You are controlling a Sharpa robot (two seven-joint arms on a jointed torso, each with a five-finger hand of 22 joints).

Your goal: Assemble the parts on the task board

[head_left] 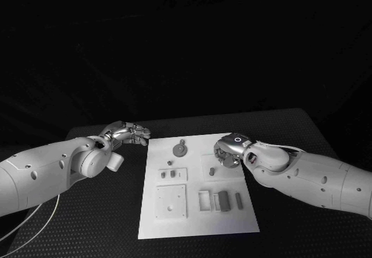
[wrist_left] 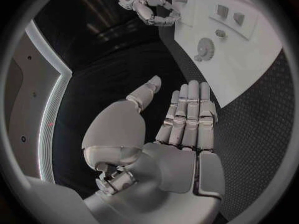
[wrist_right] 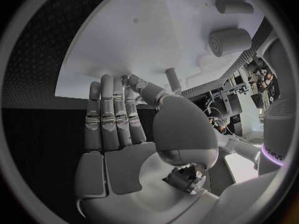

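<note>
White board lies mid-frame with grey parts on it. Left hand, at its upper-left corner, is empty, fingers apart; right hand, over its upper right, pinches a small part between thumb and index finger.

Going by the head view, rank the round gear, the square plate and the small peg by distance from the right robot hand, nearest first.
1. Small peg: on the board just beside and below the right robot hand.
2. Round gear: toward the board's far left.
3. Square plate: on the board's near left side, farthest.
</note>
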